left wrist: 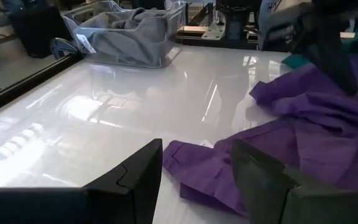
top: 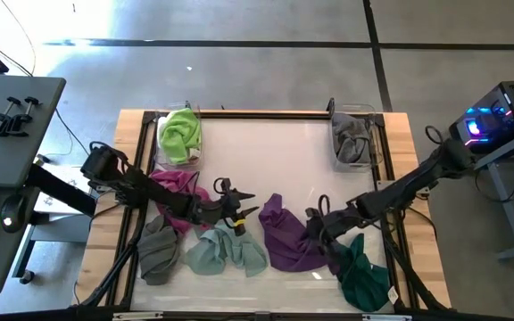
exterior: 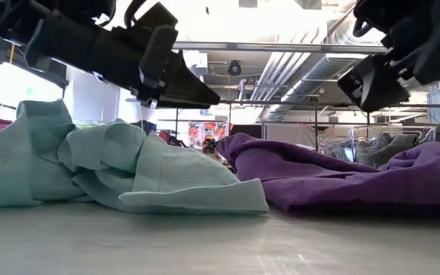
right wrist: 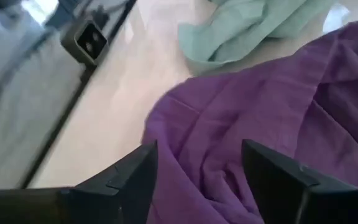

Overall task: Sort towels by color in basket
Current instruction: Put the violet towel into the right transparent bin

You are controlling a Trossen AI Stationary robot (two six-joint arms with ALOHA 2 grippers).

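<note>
- White table top sits inside a wood frame, on a grey floor, and we have two clear baskets at the far corners.
- We have a lime green towel in the left basket and a grey towel in the right basket. We think only that much is sorted.
- We see a lot left out on the table: a magenta towel, a grey-brown towel, a mint towel, a purple towel and a dark green towel.
- So we think we are near the start, with most towels not put away yet.
- Our left gripper hangs just over the mint towel. Its fingers are spread apart, with nothing between them.
- Our right gripper is right above the purple towel. Its fingers are spread wide, one on each side of a purple fold, and we do not see them pinching the cloth yet.
- From table height, both grippers hang over the cloths and do not touch them.
</note>
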